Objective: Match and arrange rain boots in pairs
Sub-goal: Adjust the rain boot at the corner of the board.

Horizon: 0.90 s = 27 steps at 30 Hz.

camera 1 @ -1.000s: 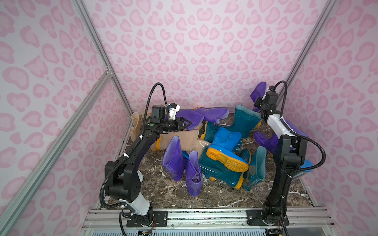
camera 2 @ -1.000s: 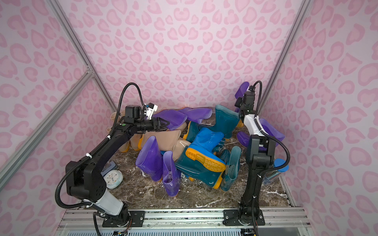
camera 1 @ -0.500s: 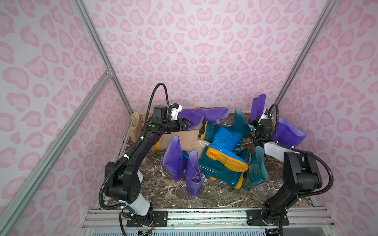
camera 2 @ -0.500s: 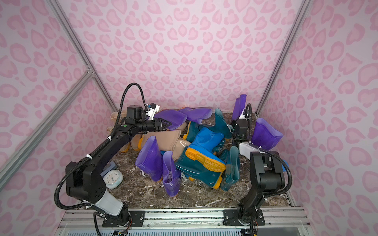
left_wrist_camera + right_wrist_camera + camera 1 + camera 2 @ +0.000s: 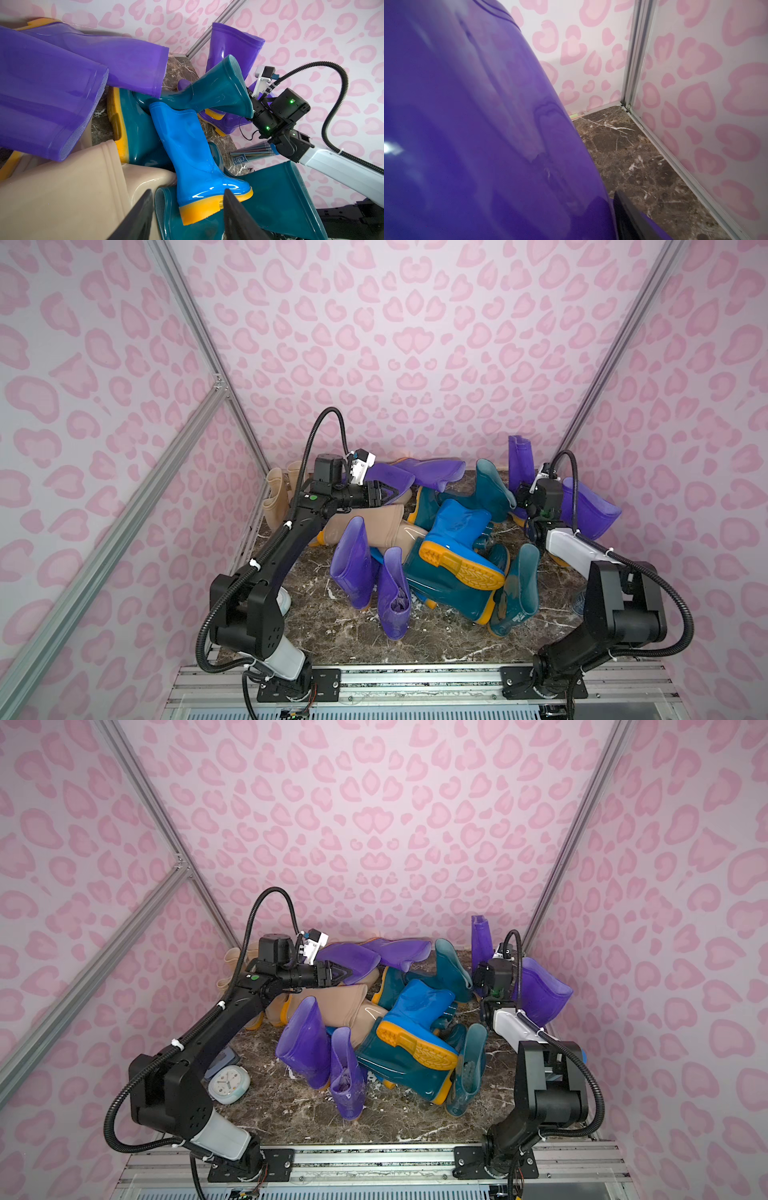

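The left gripper [image 5: 187, 192] hangs over the heap of rain boots [image 5: 436, 547] with its two fingers [image 5: 137, 218] apart and nothing between them. Below and ahead of it lies a blue boot [image 5: 193, 149], its orange-yellow sole turned toward the fingertips, resting across teal boots [image 5: 141, 133]. A beige boot [image 5: 62, 187] lies under the gripper on the side nearer the arm's base. Two purple boots [image 5: 419, 475] lie on their sides just past the gripper toward the back wall, the nearer shaft close against the fingers in both top views.

The right gripper [image 5: 524, 494] sits close against an upright purple boot [image 5: 519, 460] near the back corner. The right wrist view shows one finger [image 5: 625, 209] beside that boot's glossy shaft. The other finger is hidden, so it cannot be told whether the jaws clamp the boot or stand free of it. A leaning purple boot [image 5: 588, 510] rests on the gripper's other side, toward the side wall.

Well behind both grippers, nearer the arm bases, two more purple boots [image 5: 353, 568] stand upright side by side on the marble tabletop [image 5: 633, 155]. An alarm clock [image 5: 228, 1083] lies by the left arm's base.
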### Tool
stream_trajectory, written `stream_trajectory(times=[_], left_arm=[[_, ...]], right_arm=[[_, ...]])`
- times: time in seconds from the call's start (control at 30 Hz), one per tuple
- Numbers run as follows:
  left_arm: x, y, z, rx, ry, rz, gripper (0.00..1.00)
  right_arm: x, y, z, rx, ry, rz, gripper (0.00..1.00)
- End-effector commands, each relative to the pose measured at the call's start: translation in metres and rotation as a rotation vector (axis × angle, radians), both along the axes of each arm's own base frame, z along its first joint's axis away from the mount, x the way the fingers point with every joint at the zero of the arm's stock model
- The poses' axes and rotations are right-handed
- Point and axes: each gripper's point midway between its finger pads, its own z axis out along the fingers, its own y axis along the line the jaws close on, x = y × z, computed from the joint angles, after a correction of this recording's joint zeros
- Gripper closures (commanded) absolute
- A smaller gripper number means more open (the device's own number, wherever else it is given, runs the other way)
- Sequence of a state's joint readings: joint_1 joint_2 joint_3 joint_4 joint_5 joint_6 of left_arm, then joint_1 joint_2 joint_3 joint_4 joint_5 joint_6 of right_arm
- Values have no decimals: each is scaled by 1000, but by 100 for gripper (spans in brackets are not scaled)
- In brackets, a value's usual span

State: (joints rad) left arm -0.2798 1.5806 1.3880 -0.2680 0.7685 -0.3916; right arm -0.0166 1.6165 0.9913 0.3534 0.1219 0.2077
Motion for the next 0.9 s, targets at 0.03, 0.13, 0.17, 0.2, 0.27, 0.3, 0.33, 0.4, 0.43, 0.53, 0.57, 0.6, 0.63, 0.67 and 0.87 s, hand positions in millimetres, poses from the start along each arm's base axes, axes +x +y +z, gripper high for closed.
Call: stream_trajectory(times=[0.03,0.13,0.17,0.2,0.27,0.3,0.33,0.4,0.43,0.53,0.57,0.6,0.63,0.67,0.87], left_arm=[[-1,2,7,8,-34,-1,44],[-2,1,6,9,-34,-6,43],[-2,1,5,12,-32,-5,44],[-1,2,5,14,-31,-4,43],[-1,2,5,15,-34,-2,43],[-1,2,4,16,-32,-1,43],[-1,2,5,16,-33,0,43],[-1,1,3,17,-31,-3,43],[0,2,3,17,-31,-1,43],[-1,1,3,18,-28,-4,43],[-1,1,3,19,-30,-4,43],[-1,1,3,20,-31,-5,43],[0,2,2,21,-27,-3,43],[0,1,3,18,-30,-5,43],[-1,2,3,21,-33,-5,43]], right_arm=[[10,9,-1,-41,54,86,35],[30,19,-6,-28,95,176,35],[35,23,-5,-29,109,184,34],[37,24,-4,-34,113,182,33],[39,24,1,-42,94,174,31],[40,23,6,-50,88,171,30],[41,22,9,-55,91,164,30],[42,17,18,-63,80,146,30],[42,17,24,-70,70,145,30],[38,13,35,-77,59,127,27],[35,13,40,-80,49,123,24],[33,11,43,-84,38,110,23],[32,8,46,-91,23,97,21],[32,6,49,-103,11,86,21],[39,4,50,-103,46,105,21]])
